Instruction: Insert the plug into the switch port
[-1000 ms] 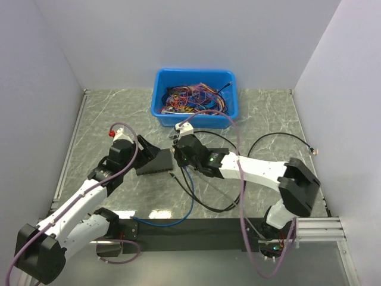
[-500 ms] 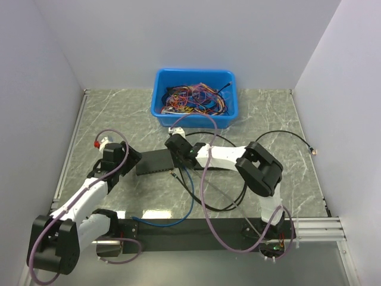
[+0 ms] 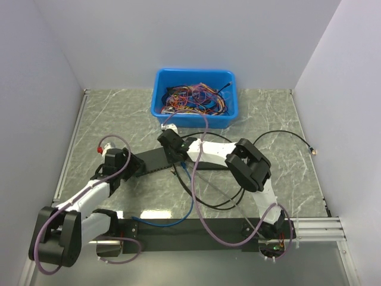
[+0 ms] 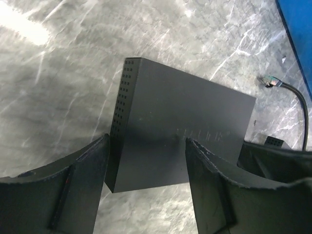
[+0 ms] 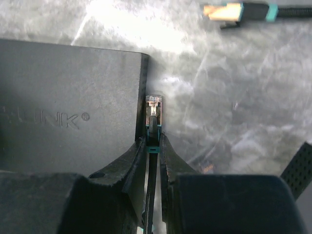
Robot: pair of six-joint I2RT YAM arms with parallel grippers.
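The switch, a flat dark charcoal box (image 3: 153, 161) (image 4: 180, 131) (image 5: 63, 97), lies flat on the marble table. Its port row shows along its near long edge in the top view. My right gripper (image 3: 174, 154) (image 5: 153, 139) is shut on the plug (image 5: 154, 108), a clear connector with a teal boot. It holds the plug right beside the box's right edge, pointing along that edge. My left gripper (image 3: 132, 168) (image 4: 146, 141) is open at the box's left end, with the box's near corner between its fingers (image 4: 83, 180). In the top view the held plug is hidden.
A second, loose plug (image 4: 270, 80) (image 5: 222, 10) on a black cable lies on the table just past the box. Black and blue cables (image 3: 189, 196) loop in front of the arms. A blue bin (image 3: 195, 113) of tangled wires stands at the back.
The box stayed lying flat and only turned a little. My left gripper dropped back to its left end, jaws narrowing a little. My right gripper moved left with the plug to the box's right edge.
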